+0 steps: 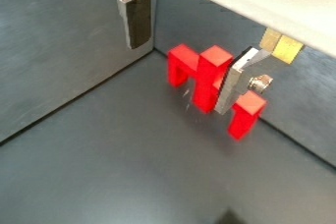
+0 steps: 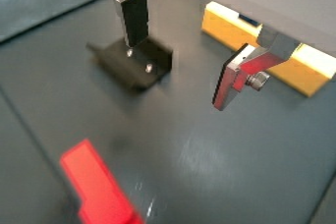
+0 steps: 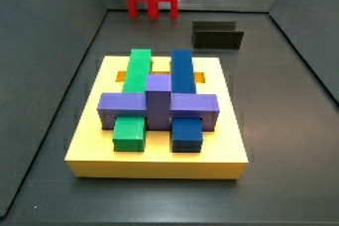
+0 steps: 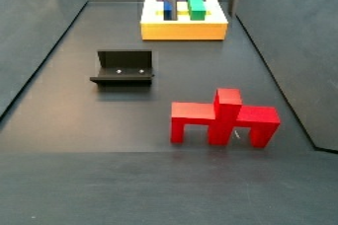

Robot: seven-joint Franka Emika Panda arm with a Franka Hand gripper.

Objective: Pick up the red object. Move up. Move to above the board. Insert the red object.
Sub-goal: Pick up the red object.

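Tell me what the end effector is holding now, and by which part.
Nothing. The end effector is open, well away from the bright red arch-shaped block, its silver fingers apart from it.

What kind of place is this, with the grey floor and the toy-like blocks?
Probably a robot test bench: a walled grey floor holding a bright red blocky arch, a thick yellow slotted board and a dark L-shaped fixture. The end effector hangs open with the arch beyond it in a wrist view.

Gripper [image 1: 187,49] finish, seen in both wrist views

Flat silver plate fingers [image 2: 239,77] with dark pads; one plate carries a round screw head.
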